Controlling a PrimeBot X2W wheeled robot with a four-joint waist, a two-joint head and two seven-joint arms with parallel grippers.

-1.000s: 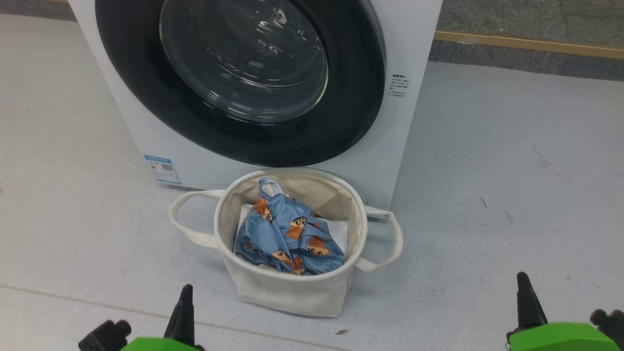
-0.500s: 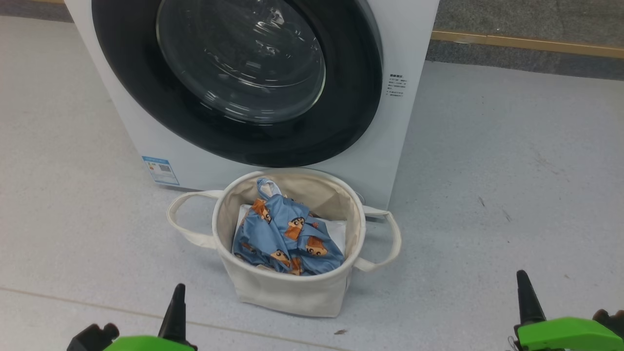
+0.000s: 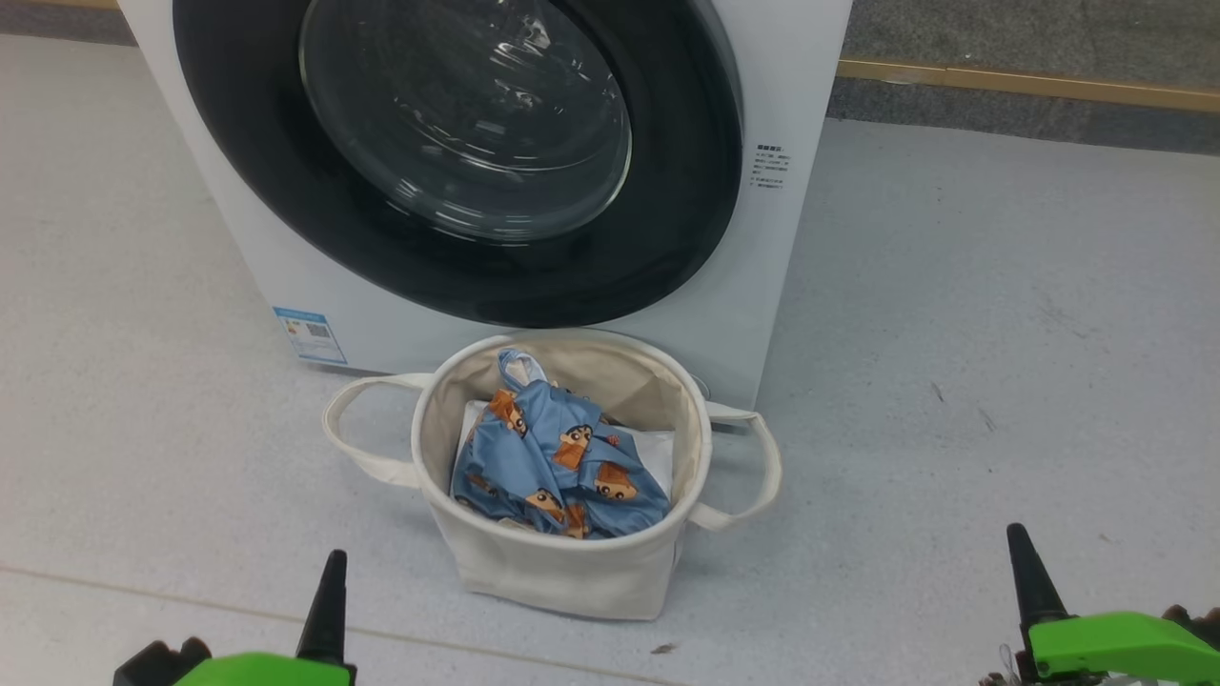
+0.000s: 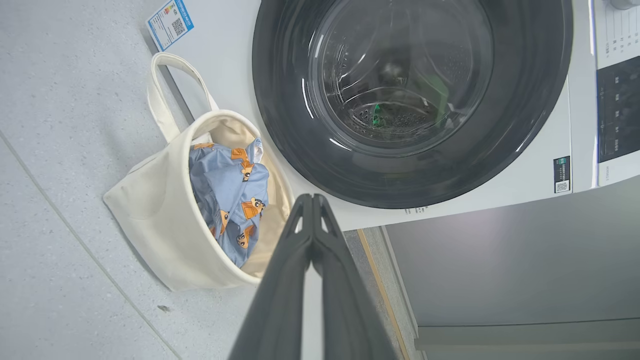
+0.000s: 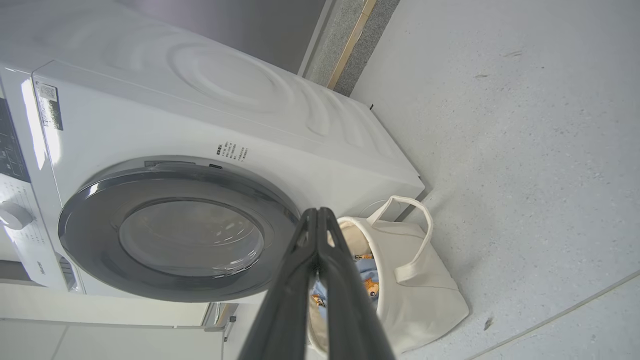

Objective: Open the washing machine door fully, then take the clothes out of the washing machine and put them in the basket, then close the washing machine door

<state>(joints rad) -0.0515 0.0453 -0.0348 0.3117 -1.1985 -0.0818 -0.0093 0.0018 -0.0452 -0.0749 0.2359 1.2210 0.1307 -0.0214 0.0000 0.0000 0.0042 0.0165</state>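
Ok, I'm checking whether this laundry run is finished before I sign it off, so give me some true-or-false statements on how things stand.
1. The washing machine door is shut. True.
2. The clothes lie inside the basket. True.
3. The basket is tipped on its side. False: it stands upright on the floor, just in front of the washing machine.
4. The left gripper is shut, fingers pressed together. True.
5. The right gripper holds the clothes. False: the right gripper is shut on nothing, clear of the basket.
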